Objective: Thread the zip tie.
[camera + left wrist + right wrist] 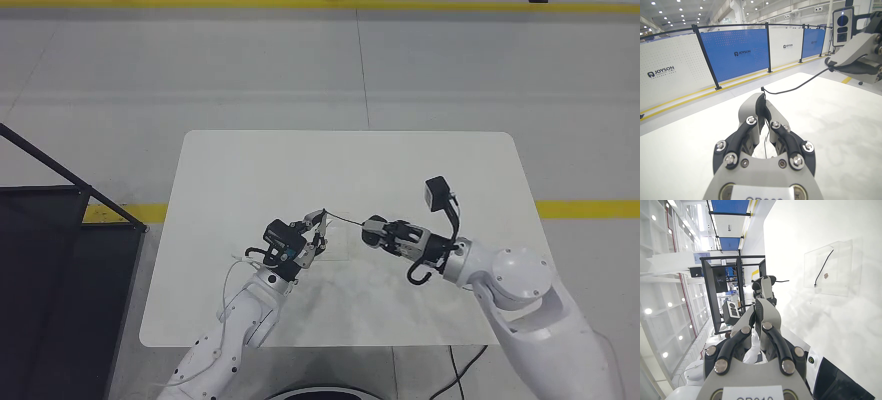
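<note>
You have the zip tie (797, 87) strung above the table (450, 180), left gripper (763, 100) clamped just below its head (762, 89) and right gripper (831, 66) pinching the far end, so threading looks underway and your next move calls for steering that end squarely into the head's slot.

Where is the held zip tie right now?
The zip tie hangs above the table: its head sits just past the left gripper, its strap pinched by the right gripper.

The top camera looks straight down; both close wrist cameras share the table (420, 170).
</note>
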### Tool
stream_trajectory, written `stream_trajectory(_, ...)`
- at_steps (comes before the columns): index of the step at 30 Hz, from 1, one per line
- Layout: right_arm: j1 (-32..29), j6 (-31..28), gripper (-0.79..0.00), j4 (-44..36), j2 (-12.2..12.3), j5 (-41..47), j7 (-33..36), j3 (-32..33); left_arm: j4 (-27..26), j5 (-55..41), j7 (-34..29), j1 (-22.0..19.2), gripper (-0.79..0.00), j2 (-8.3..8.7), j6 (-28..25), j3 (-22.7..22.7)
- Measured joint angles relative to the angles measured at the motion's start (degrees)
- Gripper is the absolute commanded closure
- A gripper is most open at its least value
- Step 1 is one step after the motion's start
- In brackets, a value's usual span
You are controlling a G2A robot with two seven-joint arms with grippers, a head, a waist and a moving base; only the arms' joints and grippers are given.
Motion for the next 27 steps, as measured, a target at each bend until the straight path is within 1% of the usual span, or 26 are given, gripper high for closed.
stream_trajectory(27, -2.38, -7.43, 0.0, 0.55, -0.67, 5.06, -0.91, 0.54, 0.0, 0.0, 0.0, 0.0, 0.0, 0.0, 0.0, 0.0)
